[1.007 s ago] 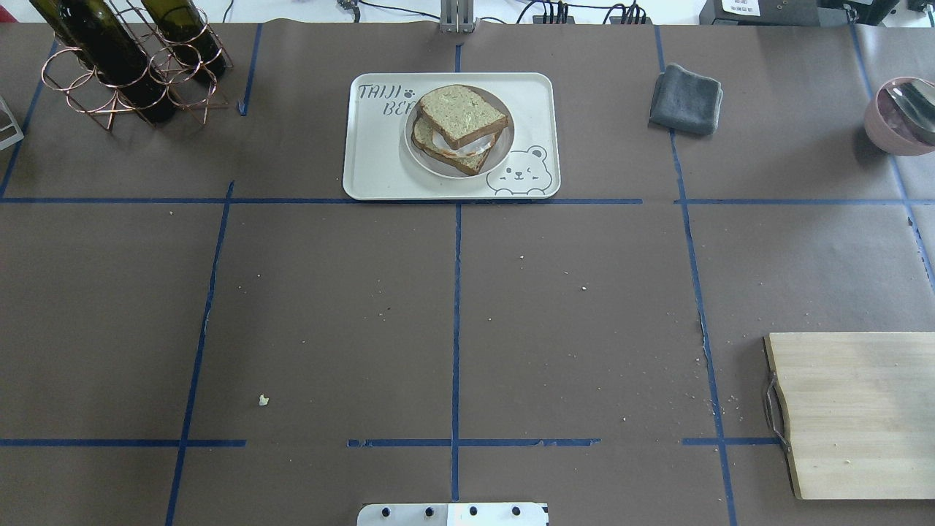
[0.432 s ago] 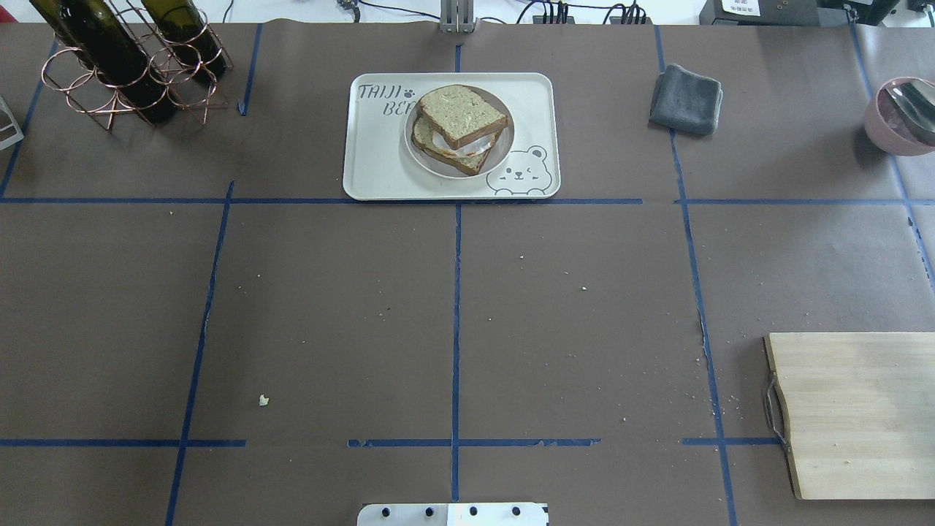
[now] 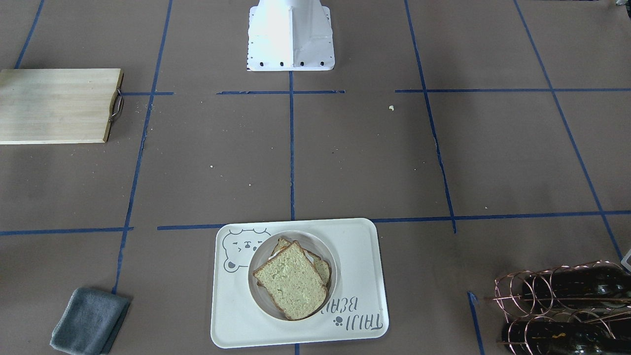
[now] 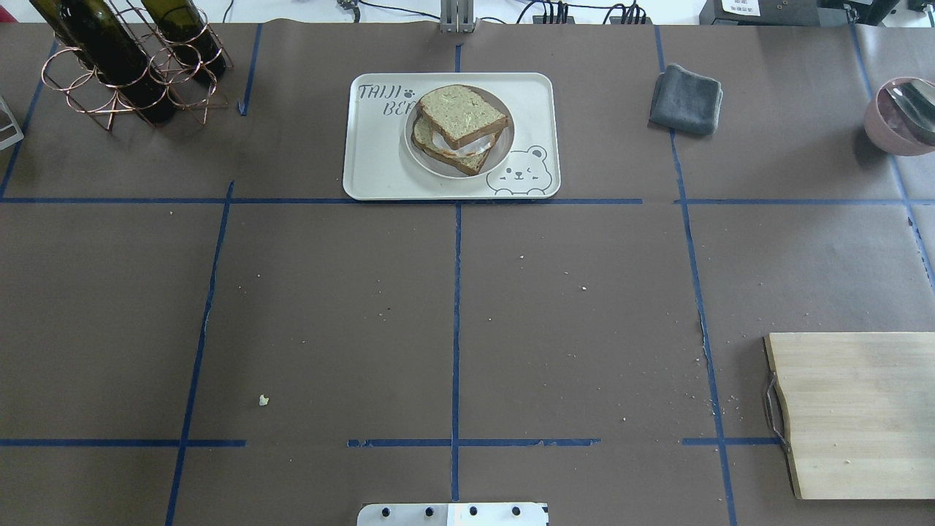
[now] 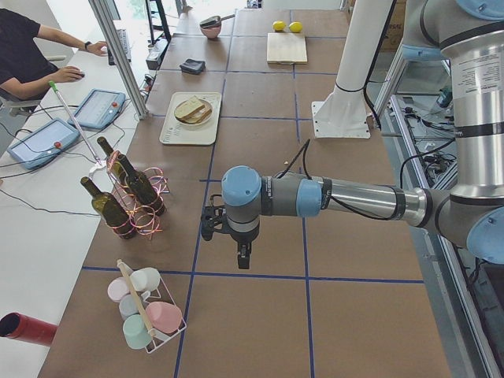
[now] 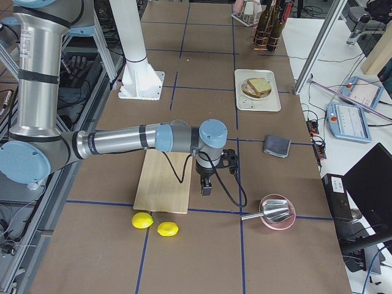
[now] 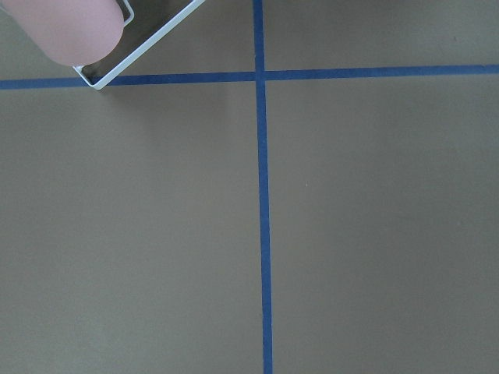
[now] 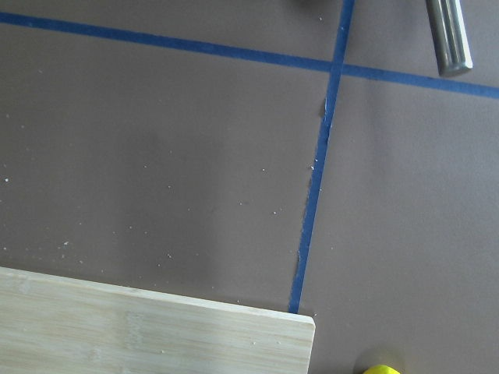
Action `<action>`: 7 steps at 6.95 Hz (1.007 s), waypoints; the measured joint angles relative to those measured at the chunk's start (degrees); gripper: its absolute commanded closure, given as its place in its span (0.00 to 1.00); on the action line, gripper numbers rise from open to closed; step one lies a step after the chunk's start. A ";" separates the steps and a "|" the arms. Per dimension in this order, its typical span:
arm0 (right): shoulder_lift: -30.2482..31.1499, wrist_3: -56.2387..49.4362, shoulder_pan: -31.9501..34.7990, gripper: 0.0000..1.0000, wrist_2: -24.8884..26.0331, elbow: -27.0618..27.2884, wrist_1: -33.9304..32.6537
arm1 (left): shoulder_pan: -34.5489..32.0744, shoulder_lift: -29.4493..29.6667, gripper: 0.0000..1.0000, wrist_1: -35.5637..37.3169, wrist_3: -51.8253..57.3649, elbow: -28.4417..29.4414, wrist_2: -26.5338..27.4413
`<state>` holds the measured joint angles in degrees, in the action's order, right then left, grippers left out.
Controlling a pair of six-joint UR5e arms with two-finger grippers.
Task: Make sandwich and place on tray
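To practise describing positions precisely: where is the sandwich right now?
In the overhead view, the sandwich sits on the round plate on the tray, far centre of the table, with the grey cloth to its right.

sandwich (image 4: pixel 459 126) on plate (image 4: pixel 501 150), plate on tray (image 4: pixel 372 161), tray mid far edge of table (image 4: pixel 329 307). cloth (image 4: pixel 687 99) right of tray, bottle rack (image 4: pixel 124 66) left, same edge. cutting board (image 4: pixel 858 413) toward robot-side edge, right.

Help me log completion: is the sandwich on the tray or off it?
On. The sandwich sits on a round plate, and the plate rests inside the tray. The overhead and front-facing views both show this.
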<state>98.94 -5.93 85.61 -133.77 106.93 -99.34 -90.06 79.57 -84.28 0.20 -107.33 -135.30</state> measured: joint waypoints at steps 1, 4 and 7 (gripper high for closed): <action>1.18 -0.29 0.06 0.00 0.02 -1.18 2.70 | 0.06 0.00 0.00 -0.57 1.81 0.32 0.06; 2.40 0.70 0.22 0.00 -0.95 -0.30 5.44 | 0.13 0.43 0.00 -0.84 3.01 1.28 0.19; 2.01 1.39 0.26 0.00 -1.64 0.51 5.50 | 0.07 0.38 0.00 1.15 2.99 1.71 0.25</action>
<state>100.95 -4.54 85.87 -135.42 107.44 -93.84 -90.00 79.94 -83.13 3.19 -105.62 -135.05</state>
